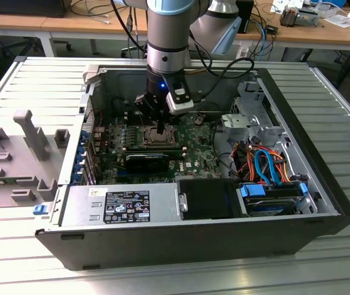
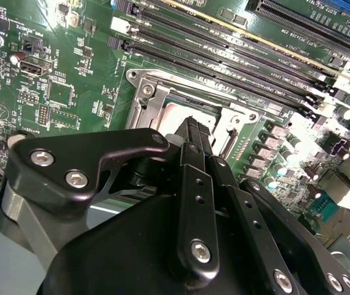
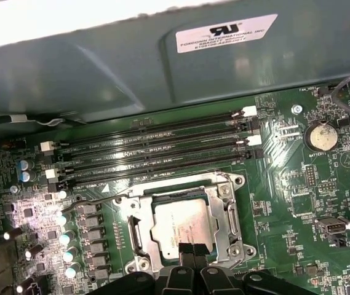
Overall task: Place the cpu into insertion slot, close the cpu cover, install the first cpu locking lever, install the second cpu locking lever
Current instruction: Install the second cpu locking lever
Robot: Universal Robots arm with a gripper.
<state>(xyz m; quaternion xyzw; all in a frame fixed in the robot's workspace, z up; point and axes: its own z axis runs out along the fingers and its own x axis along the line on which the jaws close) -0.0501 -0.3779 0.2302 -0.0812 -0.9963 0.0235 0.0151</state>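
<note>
While the cpu [image 3: 182, 226] sits under the cpu cover [image 3: 186, 203], I hover the gripper [image 3: 187, 253].
Jaws pinched together, empty; I judge pressing squarely on the frame works best.

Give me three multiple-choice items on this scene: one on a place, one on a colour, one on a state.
1. Where is the hand?
A) over the insertion slot
B) over the power supply
C) outside the case

2. What colour is the board?
A) blue
B) green
C) red

3. How is the cpu?
A) gripped in the hand
B) lying on the table
C) seated in the insertion slot

Answers: 1 A, its fingertips hang at the slot's edge in the first wrist view; 2 B, green shows all around the slot; 3 C, its silver top lies flat inside the rim.
</note>
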